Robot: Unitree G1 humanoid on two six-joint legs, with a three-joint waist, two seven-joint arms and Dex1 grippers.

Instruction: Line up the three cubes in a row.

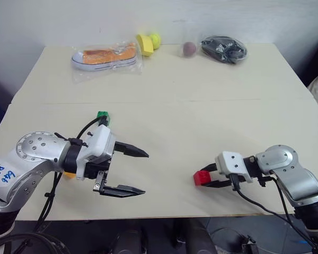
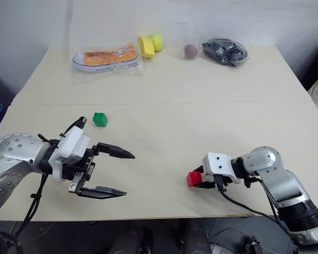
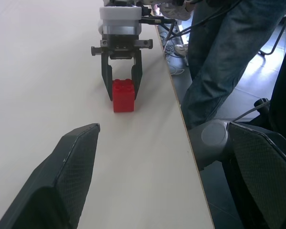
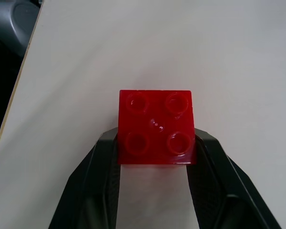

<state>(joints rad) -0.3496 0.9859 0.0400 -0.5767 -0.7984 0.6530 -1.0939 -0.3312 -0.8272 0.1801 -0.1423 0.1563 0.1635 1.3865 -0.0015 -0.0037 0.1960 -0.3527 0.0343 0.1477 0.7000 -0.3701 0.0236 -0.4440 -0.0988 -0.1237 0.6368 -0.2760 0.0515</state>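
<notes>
The red cube (image 1: pixel 202 178) sits on the table near the front edge at the right. My right gripper (image 4: pixel 155 138) is shut on the red cube (image 4: pixel 155 126), one finger on each side, and the left wrist view shows that grip too (image 3: pixel 123 95). Left of centre stands the green cube (image 2: pixel 100 119), just beyond my left gripper (image 2: pixel 130 174). That gripper hangs open and empty above the table, pointing right toward the red cube. A sliver of the orange-yellow cube (image 1: pixel 69 174) shows under my left wrist, mostly hidden.
Along the table's far edge lie a bagged orange shoe (image 1: pixel 103 57), a yellow block, a yellow-green ball (image 1: pixel 148 43), a dark red ball (image 1: pixel 189 48) and a bagged black object (image 1: pixel 223 48). A person in jeans (image 3: pixel 219 57) stands beside the table near the right arm.
</notes>
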